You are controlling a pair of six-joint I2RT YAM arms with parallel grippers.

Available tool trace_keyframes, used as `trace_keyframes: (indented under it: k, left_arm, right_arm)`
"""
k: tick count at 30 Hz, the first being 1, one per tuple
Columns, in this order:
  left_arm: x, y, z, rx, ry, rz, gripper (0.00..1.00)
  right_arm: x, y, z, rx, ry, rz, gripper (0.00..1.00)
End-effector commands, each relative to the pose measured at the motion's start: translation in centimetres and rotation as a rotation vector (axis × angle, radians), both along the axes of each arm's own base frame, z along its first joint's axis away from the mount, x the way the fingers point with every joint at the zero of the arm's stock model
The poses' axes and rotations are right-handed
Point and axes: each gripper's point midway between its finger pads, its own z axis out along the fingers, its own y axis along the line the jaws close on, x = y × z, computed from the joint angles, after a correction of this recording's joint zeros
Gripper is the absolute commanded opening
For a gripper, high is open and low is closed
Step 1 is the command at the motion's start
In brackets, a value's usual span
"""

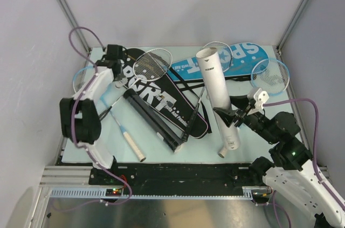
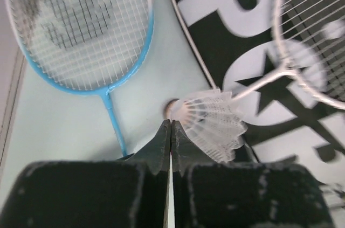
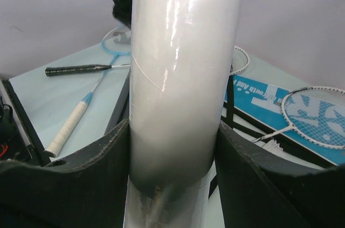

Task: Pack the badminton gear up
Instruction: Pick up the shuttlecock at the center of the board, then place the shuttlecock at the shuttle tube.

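Bottom centre of left wrist view: left gripper point(image 2: 171, 131) fully closed, fingers flat together, shuttlecock pinched between them. Shuttlecock point(image 2: 211, 123) hangs from fingertips above table, cork pointing toward blue racket point(image 2: 81, 28). Judgement: pinch likely missed skirt; open jaws, shift right, retry. Centre right of top view: right gripper point(image 3: 172, 136) clamps white tube point(image 3: 183, 50) near its middle, open mouth tilted up, presumably offered to receive shuttlecock. Black tube point(image 1: 153, 120) lies loose, lower centre.
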Motion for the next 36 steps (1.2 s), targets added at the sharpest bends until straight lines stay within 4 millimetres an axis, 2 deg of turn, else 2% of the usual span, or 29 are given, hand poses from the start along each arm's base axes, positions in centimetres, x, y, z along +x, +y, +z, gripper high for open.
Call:
trace_keyframes:
  k: [1, 7, 14, 20, 25, 28, 36]
  left_arm:
    - [-0.8, -1.6, 9.6, -0.126, -0.256, -0.037, 0.00]
    - [-4.7, -6.0, 17.8, -0.361, -0.462, -0.198, 0.00]
    - [-10.5, -12.9, 25.5, -0.735, -0.636, -0.469, 0.00]
    - [-15.8, -15.8, 30.7, -0.975, -0.759, -0.599, 0.00]
    - [-19.8, -17.5, 35.0, -1.202, -0.851, -0.703, 0.00]
    - [-21.2, -18.2, 35.9, -1.347, -0.854, -0.718, 0.00]
    - [-22.6, -19.8, 34.9, -1.500, -0.704, -0.723, 0.00]
  right_arm:
    - [0.4, 0.6, 1.1, 0.007, -0.020, 0.019, 0.36]
    - [1.6, 1.4, -1.3, -0.087, 0.015, 0.019, 0.37]
    - [2.3, 3.0, -4.6, -0.244, -0.011, 0.104, 0.40]
    - [2.4, 4.2, -6.0, -0.315, -0.061, 0.173, 0.40]
    - [1.3, 5.7, -6.4, -0.334, -0.138, 0.269, 0.39]
    - [1.2, 6.5, -5.7, -0.322, -0.194, 0.282, 0.39]
    - [1.0, 7.2, -3.9, -0.302, -0.303, 0.269, 0.38]
